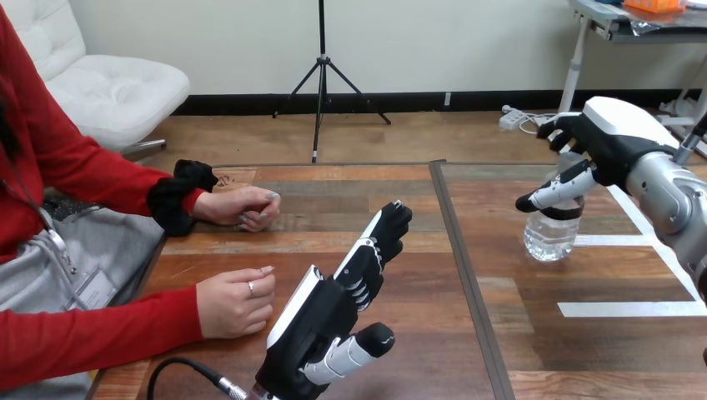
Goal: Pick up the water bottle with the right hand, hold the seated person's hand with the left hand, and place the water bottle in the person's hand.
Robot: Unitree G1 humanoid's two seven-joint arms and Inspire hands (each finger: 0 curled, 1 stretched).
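A clear water bottle [551, 236] stands upright on the right table. My right hand [613, 137] hovers at its top from the right, with the thumb [557, 191] lying across the bottle's upper part and the fingers loosely bent above it, not closed round it. At the bottom centre my left hand [329, 312] is raised edge-on over the table, open, its straight fingers pointing up and to the right. The person's near hand [236, 301] rests loosely curled on the table just left of my left hand, apart from it. Farther back, the person's other hand [242, 206] also rests on the table.
A dark seam [460, 258] runs between the left wooden table and the right one. White tape strips [629, 308] mark the right table near the bottle. The person sits at the left edge, with red sleeves along it.
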